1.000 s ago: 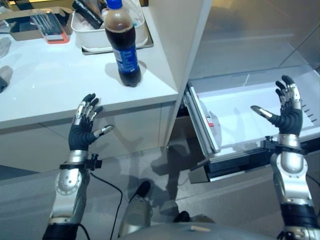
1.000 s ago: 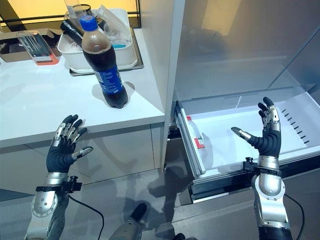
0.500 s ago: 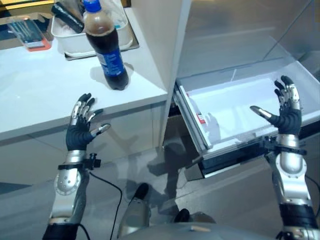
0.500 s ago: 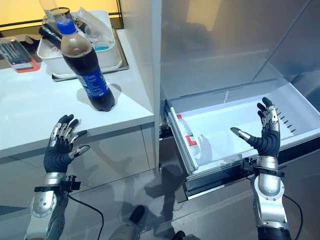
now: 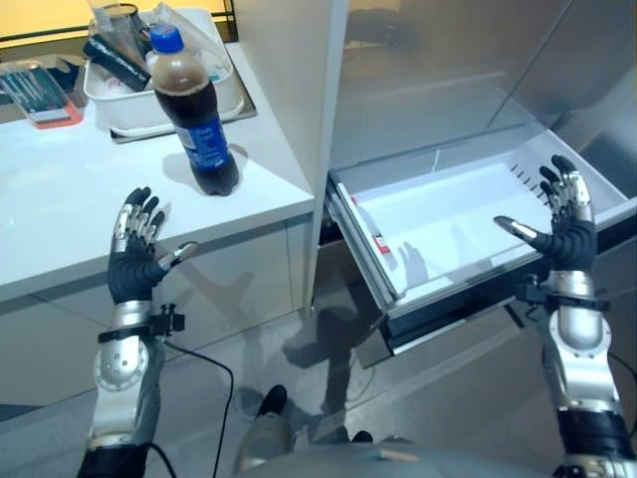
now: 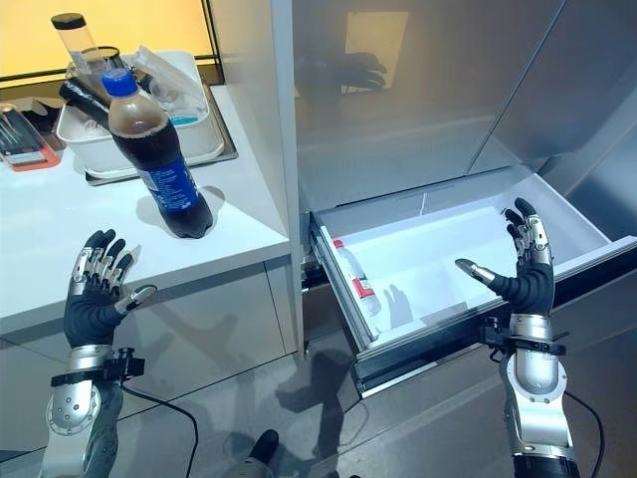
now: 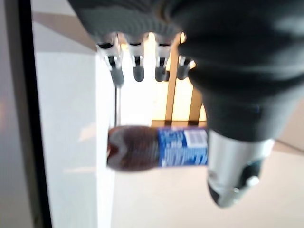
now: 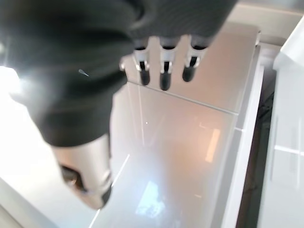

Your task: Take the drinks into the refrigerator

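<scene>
The cola bottle (image 5: 195, 108) stands upright on the white counter (image 5: 70, 209) in the upper left of the frame, blue cap on, near the counter's right end and just in front of a white tub (image 5: 127, 98) of odds and ends. Nothing touches it. A small bottle (image 6: 354, 281) already lies on its side along the left wall of the fridge drawer (image 6: 468, 224), which stands pulled out at middle right.

The left hand (image 5: 134, 261) hangs in front of the counter's edge at lower left, below and left of the cola, fingers straight and spread, holding nothing. The right hand (image 5: 560, 225) is raised over the drawer's front right corner, likewise released and empty.

The step in hand looks like the reach for the cola. To do it well, I'd say the left hand should go forward over the counter's edge first, then come at the bottle from the side and wrap round the labelled waist, thumb opposite the fingers. A tall, full bottle will likely topple if nudged high up, so the grip wants to close low and square. The tub just behind leaves little room to overshoot. The drawer floor beside the small bottle is bare and would take the cola.
</scene>
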Robot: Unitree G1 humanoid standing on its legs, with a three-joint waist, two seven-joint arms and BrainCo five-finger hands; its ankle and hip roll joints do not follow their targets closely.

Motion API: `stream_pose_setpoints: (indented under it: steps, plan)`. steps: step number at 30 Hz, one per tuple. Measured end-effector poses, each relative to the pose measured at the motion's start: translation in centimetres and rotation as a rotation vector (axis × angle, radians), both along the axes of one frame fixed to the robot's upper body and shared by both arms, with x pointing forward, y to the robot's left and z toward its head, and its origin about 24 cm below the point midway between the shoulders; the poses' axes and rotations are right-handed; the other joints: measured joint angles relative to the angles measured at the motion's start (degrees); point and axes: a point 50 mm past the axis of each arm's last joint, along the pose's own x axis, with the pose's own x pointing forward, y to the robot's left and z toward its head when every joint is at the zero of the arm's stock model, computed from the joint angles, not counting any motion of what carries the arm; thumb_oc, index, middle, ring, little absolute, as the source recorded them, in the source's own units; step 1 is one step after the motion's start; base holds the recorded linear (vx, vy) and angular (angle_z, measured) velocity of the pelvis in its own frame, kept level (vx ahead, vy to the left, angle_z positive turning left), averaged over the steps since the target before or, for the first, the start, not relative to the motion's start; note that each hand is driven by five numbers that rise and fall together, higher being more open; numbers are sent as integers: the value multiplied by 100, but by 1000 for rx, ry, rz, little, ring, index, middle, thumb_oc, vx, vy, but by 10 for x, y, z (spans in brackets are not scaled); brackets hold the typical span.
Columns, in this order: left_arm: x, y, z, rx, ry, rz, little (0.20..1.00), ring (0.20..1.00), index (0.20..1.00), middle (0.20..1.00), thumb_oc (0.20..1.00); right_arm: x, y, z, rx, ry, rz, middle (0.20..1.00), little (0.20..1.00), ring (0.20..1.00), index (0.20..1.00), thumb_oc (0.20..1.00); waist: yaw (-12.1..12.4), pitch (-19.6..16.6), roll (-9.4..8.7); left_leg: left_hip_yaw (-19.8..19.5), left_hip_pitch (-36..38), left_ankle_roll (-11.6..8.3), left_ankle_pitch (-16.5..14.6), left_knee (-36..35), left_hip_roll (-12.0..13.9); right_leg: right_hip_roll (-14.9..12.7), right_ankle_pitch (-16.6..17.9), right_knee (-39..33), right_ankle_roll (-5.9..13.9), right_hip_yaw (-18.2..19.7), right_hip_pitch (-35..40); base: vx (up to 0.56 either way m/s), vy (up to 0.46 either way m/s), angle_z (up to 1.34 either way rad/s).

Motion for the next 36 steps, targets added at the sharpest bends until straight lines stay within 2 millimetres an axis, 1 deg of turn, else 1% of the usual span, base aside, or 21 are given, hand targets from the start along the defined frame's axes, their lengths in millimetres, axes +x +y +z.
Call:
stream_pose_setpoints:
  steps: [2, 4, 5, 7, 8, 9, 11, 15, 18, 21, 26, 33, 36]
  plan:
    - [-2, 8, -2, 13, 2, 52, 1000, 1000, 1000, 1000, 1000, 0, 0, -1, 3, 3, 5, 1000, 1000, 1000, 1000, 1000, 10, -28, -7, 110, 21, 25, -10, 21, -1, -31, 67, -2, 2, 108, -44, -15, 62, -27]
    - [-3, 16, 0, 21, -6, 103, 1000, 1000, 1000, 1000, 1000, 0, 0, -2, 6, 10, 15, 1000, 1000, 1000, 1000, 1000, -60, -46, 16, 179, 34, 48, -23, 18, -1, 20, 158, -169, 17, 181, 3, 30, 30, -28]
    - [-4, 20, 3, 27, -15, 135, 1000, 1000, 1000, 1000, 1000, 0, 1, -2, 2, 14, 24, 1000, 1000, 1000, 1000, 1000, -29, -56, 0, 300, 73, 64, -33, 10, 21, 54, 241, -270, 14, 291, 13, 16, 33, -33]
    - [-5, 27, 1, 30, -7, 183, 1000, 1000, 1000, 1000, 1000, 1, 3, -2, 0, 17, 36, 1000, 1000, 1000, 1000, 1000, -15, -84, -13, 465, 154, 89, -42, -35, 58, 97, 338, -424, 12, 450, 51, 1, 37, -46]
    - [-5, 29, 1, 28, -5, 195, 1000, 1000, 1000, 1000, 1000, 1, 3, -2, 2, 18, 38, 1000, 1000, 1000, 1000, 1000, -13, -100, -17, 501, 160, 94, -40, -47, 65, 104, 374, -475, 11, 472, 56, 17, 51, -39]
    - [-6, 29, 1, 24, -7, 206, 1000, 1000, 1000, 1000, 1000, 1, 3, -3, 11, 18, 40, 1000, 1000, 1000, 1000, 1000, -101, -110, -29, 559, 168, 105, -38, -61, 77, 126, 436, -563, 14, 529, 62, 36, 27, -22]
    - [-6, 30, 1, 20, -8, 218, 1000, 1000, 1000, 1000, 1000, 2, 5, -2, 15, 17, 56, 1000, 1000, 1000, 1000, 1000, -137, -117, -25, 655, 220, 113, -33, -111, 100, 167, 531, -686, 13, 663, 79, 24, 33, -29]
    - [-2, 29, 6, 49, -23, 230, 1000, 1000, 1000, 1000, 1000, 3, 8, -4, 17, 26, 78, 1000, 1000, 1000, 1000, 1000, -212, -127, -16, 783, 352, 136, -24, -223, 130, 227, 752, -992, 22, 800, 214, 29, 21, -27]
    - [5, 32, 19, 84, -58, 226, 1000, 1000, 1000, 1000, 1000, 5, 12, -6, 15, 41, 102, 1000, 1000, 1000, 1000, 1000, -297, -126, -10, 835, 379, 140, -21, -258, 137, 264, 870, -1210, 24, 862, 298, 22, 16, -9]
    - [9, 32, 26, 98, -86, 236, 1000, 1000, 1000, 1000, 1000, 7, 17, -8, 21, 57, 123, 1000, 1000, 1000, 1000, 1000, -326, -127, -5, 920, 514, 145, -20, -344, 149, 296, 981, -1443, 27, 922, 454, 20, 21, -13]
    - [16, 30, 36, 127, -119, 233, 1000, 1000, 1000, 1000, 1000, 9, 20, -6, 16, 56, 149, 1000, 1000, 1000, 1000, 1000, -330, -126, -4, 996, 546, 148, -16, -400, 175, 338, 1061, -1587, 15, 1010, 488, 18, 13, -9]
    - [23, 34, 36, 161, -75, 226, 1000, 1000, 1000, 1000, 1000, 12, 21, -3, 19, 47, 161, 1000, 1000, 1000, 1000, 1000, -350, -124, -1, 1072, 655, 148, -16, -471, 188, 347, 1088, -1659, 18, 1063, 561, 7, 7, -4]
    - [26, 30, 35, 160, -68, 208, 1000, 1000, 1000, 1000, 1000, 13, 22, -2, 22, 43, 168, 1000, 1000, 1000, 1000, 1000, -348, -124, -1, 1079, 657, 150, -14, -478, 186, 347, 1103, -1677, 19, 1069, 565, 0, 0, 0]
